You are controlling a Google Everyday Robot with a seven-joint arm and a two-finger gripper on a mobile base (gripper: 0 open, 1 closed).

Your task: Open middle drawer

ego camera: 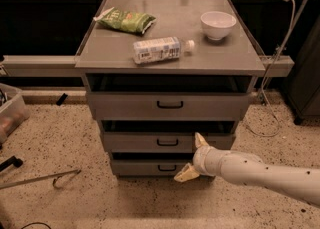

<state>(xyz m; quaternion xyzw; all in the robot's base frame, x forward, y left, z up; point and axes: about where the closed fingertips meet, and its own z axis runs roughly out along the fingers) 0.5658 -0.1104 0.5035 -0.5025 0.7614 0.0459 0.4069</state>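
The middle drawer (pixel 135 142) is a grey metal front with a small black loop handle (pixel 167 142), second in a stack of three under a grey table (pixel 220 53). All three drawers look shut. My gripper (pixel 194 157) comes in from the lower right on a white arm. Its two cream fingers are spread open, one pointing up (pixel 200 140) at the middle drawer's front right of the handle, the other pointing down-left (pixel 186 174) over the bottom drawer (pixel 135 166). It holds nothing.
On the table top lie a green snack bag (pixel 125 21), a plastic bottle (pixel 159 50) on its side and a white bowl (pixel 218 24). The top drawer (pixel 125 106) is widest. A cable (pixel 270 108) hangs at the right. A metal rod (pixel 40 179) lies on the floor at the left.
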